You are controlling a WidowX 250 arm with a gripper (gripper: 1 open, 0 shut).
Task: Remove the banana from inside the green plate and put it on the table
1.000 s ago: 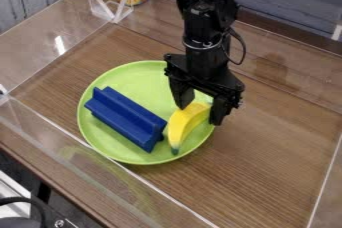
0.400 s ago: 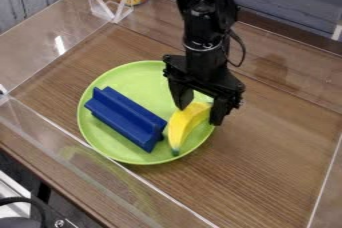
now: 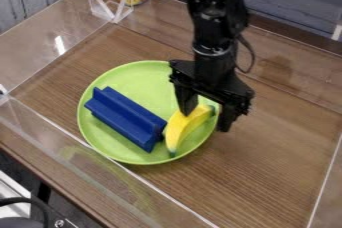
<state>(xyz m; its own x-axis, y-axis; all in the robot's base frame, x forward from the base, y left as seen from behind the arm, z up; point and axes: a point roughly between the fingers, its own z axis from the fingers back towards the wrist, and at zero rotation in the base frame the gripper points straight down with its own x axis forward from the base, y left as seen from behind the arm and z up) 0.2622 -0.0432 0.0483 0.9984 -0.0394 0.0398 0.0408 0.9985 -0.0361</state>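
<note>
The yellow banana [image 3: 187, 130] lies in the right part of the lime-green plate [image 3: 96, 84], its lower end near the plate's front rim. My black gripper [image 3: 207, 113] points straight down over the banana's upper end, open, with one finger on each side of it. I cannot tell whether the fingers touch the banana. The plate rests on the brown wood-grain table [image 3: 274, 162].
A blue block [image 3: 123, 115] lies in the left half of the plate, beside the banana. Clear acrylic walls [image 3: 54, 187] ring the table. Bare wood shows to the right of the plate and behind it.
The arm and gripper have shifted a little to the right over the banana's upper end. The jaws stay open, and the banana, block and plate lie about where they were.
</note>
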